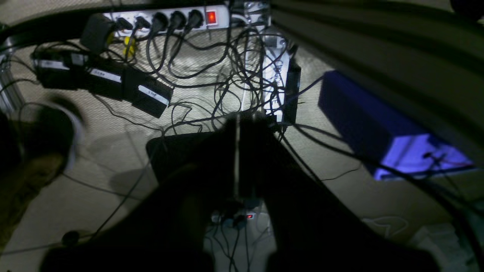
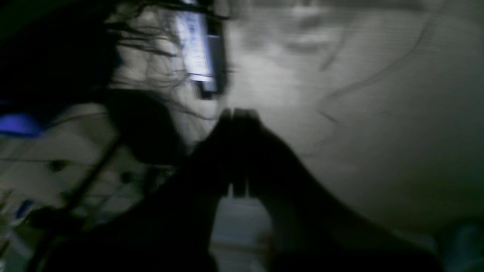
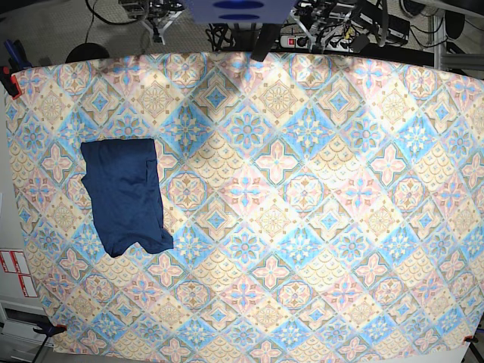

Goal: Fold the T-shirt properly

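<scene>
The T-shirt [image 3: 125, 197] is dark navy and lies in a compact, roughly rectangular bundle on the left part of the tiled tablecloth [image 3: 302, 197], seen only in the base view. Neither arm shows over the table there. In the left wrist view, my left gripper [image 1: 238, 124] is a dark silhouette, shut with nothing between its fingers, and it points at a floor covered in cables. In the blurred right wrist view, my right gripper [image 2: 236, 113] is likewise shut and empty, hanging over bare floor.
Below the left gripper are a white power strip [image 1: 166, 19] with a lit red switch, black adapters [image 1: 109, 81], tangled cables [image 1: 234, 75] and a blue box [image 1: 378, 128]. The robot's base and gear [image 3: 242, 11] sit past the table's far edge.
</scene>
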